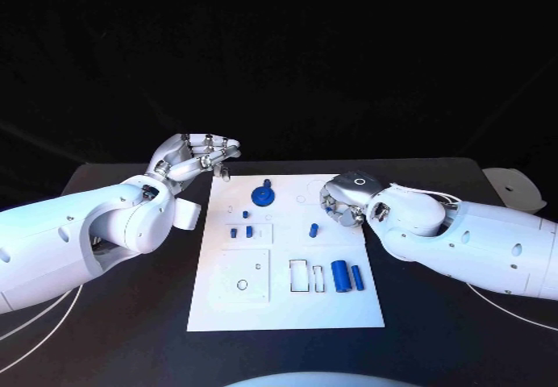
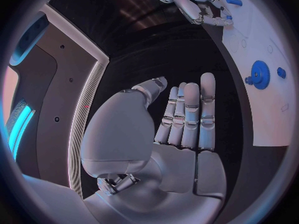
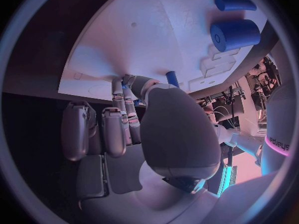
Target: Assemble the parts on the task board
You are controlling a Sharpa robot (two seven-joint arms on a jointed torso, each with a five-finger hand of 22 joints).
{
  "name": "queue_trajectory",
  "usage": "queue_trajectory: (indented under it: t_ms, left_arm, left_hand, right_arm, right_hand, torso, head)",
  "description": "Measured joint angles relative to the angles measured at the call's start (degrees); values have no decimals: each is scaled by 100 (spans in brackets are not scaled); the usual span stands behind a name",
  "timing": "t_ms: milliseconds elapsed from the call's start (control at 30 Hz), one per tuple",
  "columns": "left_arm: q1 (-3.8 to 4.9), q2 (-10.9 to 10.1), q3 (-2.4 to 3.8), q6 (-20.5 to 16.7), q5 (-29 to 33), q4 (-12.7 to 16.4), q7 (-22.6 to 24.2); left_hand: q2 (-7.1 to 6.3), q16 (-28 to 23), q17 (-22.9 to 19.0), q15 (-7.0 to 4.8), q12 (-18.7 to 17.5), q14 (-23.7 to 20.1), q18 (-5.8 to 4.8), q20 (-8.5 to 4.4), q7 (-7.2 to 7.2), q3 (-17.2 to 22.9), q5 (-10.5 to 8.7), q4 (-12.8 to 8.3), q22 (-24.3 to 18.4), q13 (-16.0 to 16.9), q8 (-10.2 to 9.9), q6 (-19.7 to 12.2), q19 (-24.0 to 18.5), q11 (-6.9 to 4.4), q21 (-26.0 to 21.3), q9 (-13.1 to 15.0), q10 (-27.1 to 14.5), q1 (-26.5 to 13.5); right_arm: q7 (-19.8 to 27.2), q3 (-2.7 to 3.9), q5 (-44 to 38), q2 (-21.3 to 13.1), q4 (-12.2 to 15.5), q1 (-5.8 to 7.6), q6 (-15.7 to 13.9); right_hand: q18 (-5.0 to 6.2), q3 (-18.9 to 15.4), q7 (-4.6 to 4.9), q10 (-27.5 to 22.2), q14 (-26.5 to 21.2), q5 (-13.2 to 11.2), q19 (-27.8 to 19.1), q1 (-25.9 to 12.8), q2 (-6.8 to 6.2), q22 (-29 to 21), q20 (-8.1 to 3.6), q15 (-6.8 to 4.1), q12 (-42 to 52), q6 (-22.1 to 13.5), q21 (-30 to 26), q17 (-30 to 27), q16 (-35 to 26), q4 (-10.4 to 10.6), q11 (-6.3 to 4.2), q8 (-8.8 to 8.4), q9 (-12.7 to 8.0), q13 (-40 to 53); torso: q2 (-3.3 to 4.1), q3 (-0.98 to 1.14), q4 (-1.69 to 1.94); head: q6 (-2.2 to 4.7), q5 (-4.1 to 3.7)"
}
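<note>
We see one white rectangular task board [image 1: 286,310] lying in the middle of the black table [image 1: 453,339], and on it we count seven small blue parts: a round blue gear with a knob [image 1: 265,194] near the far end, a tiny blue piece [image 1: 245,214] just below it, two short blue pegs [image 1: 241,232] side by side left of centre, one blue peg [image 1: 314,230] near the right hand, and a thick blue cylinder [image 1: 341,276] with a thin blue rod [image 1: 357,278] beside it toward the near right. The left hand [image 1: 200,156] hovers off the board's far left corner, fingers straight and apart in the left wrist view, holding nothing. The right hand [image 1: 345,199] is over the board's right edge with its fingers curled down; its fingertips [image 3: 119,87] are just above the board, but its own palm hides them, so we cannot tell whether they pinch anything.
</note>
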Motion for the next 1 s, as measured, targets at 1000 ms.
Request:
queue_trajectory:
  t_ms: [1000]
  left_arm:
    - [-1, 3, 0, -34, 18, -9, -85]
  left_hand:
    - [-22, -110, -70, 71, -88, -113, 0, 21, 92, 71, 25, -71, -49, -40, -53, -93, -22, 115, -98, -26, -115, 22]
  right_arm:
    - [-84, -11, -76, -214, 281, -63, -477]
  right_hand:
    - [2, 32, -19, 78, 0, -204, -1, -97, 109, 3, 0, 0, -46, 12, 204, -1, 0, -63, -3, 45, 86, 8]
  torso:
    - [-2, 0, 1]
  head:
    - [35, -5]
